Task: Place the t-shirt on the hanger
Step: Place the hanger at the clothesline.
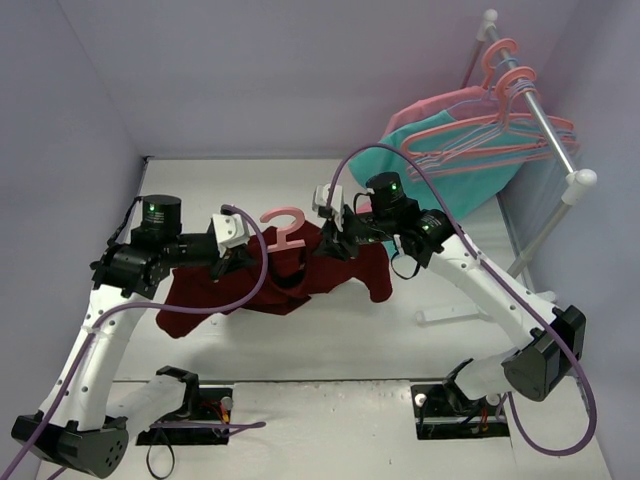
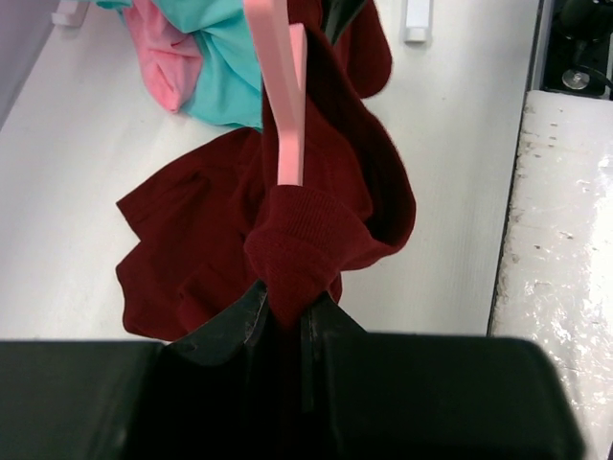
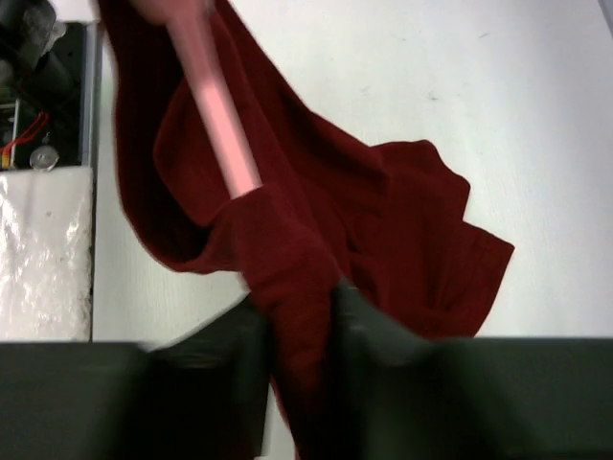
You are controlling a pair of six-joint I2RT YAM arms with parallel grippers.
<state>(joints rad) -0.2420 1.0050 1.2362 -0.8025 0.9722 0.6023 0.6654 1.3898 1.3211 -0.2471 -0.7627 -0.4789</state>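
The maroon t-shirt hangs in the air between both arms, over the middle of the table, one sleeve trailing down left. The salmon-pink hanger sticks its hook up out of the collar; its arms are inside the cloth. My left gripper is shut on a bunched fold of the t-shirt at the end of the hanger. My right gripper pinches another fold of the t-shirt just below the hanger's other arm, its jaws pressed against the cloth on both sides.
A clothes rail stands at the back right with several pink hangers, a teal garment and a pink garment on it. The rail's white foot lies on the table right of the shirt.
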